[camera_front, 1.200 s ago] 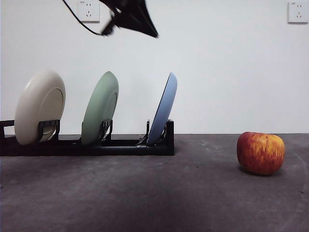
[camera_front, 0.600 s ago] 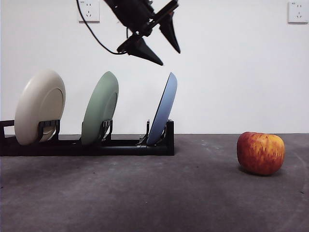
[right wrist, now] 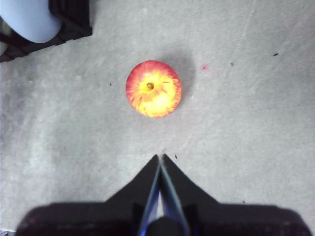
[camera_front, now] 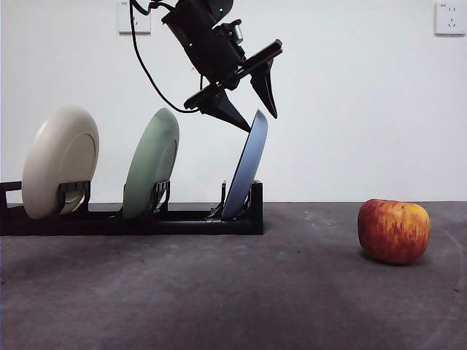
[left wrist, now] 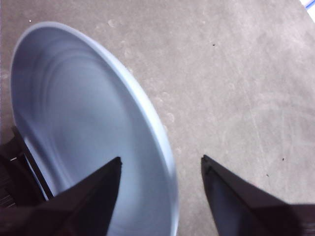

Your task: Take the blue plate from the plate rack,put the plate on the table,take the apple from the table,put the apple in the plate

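Above the long black slotted plate rack (camera_front: pixel 131 215), the left end effector (camera_front: pixel 261 117) hangs with jaws spread astride the rim of the matte pale blue round plate (camera_front: pixel 246 166), not yet clamped. Closing off-centre could tip the plate against its holders. The right end effector (right wrist: pixel 160 158), jaws together, waits above the streaked red apple (right wrist: pixel 153 88) on the dark grey surface (camera_front: pixel 233 292).

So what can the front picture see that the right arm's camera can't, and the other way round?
Only the front view shows the left gripper, open, with a jaw on each side of the blue plate's top rim. It also shows the cream plate, the pale green plate and the wall sockets.

Only the right wrist view shows the right gripper, shut, hanging above the table, and the apple's stem end from above.

Both show the apple, the blue plate, the plate rack and the table.
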Motion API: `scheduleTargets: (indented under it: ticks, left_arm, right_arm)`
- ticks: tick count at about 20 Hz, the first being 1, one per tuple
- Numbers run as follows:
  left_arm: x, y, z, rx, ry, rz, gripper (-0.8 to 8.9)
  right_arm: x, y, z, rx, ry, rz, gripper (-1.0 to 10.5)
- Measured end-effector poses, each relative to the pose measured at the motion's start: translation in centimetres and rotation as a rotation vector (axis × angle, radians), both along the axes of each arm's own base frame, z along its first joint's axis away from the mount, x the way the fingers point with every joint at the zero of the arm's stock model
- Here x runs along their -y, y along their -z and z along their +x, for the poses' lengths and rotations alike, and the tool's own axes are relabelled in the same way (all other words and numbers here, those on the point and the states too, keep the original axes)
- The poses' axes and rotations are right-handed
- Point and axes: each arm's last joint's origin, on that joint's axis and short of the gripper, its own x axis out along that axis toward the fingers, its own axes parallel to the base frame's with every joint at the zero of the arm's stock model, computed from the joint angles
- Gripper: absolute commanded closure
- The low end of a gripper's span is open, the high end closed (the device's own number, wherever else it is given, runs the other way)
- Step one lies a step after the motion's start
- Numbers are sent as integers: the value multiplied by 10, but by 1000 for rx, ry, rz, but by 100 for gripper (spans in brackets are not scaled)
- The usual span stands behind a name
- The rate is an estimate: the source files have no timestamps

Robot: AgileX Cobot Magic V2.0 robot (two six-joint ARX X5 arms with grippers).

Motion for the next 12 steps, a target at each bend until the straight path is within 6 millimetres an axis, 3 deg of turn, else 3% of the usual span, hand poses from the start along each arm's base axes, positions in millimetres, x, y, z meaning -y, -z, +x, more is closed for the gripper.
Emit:
scheduleTargets:
  ticks: [2, 6, 8, 12]
  left_arm:
    - [0, 0, 0, 2, 0, -2, 756]
    - [1, -1, 0, 8, 2, -8, 758]
    - [1, -1, 0, 8, 5, -11, 825]
    - [2, -1, 1, 3, -1, -24, 822]
  right_arm:
    - [0, 0, 0, 0, 0, 0, 946]
    - [0, 0, 0, 0, 0, 0, 946]
    - [0, 0, 0, 0, 0, 0, 946]
    - [0, 0, 0, 0, 0, 0, 946]
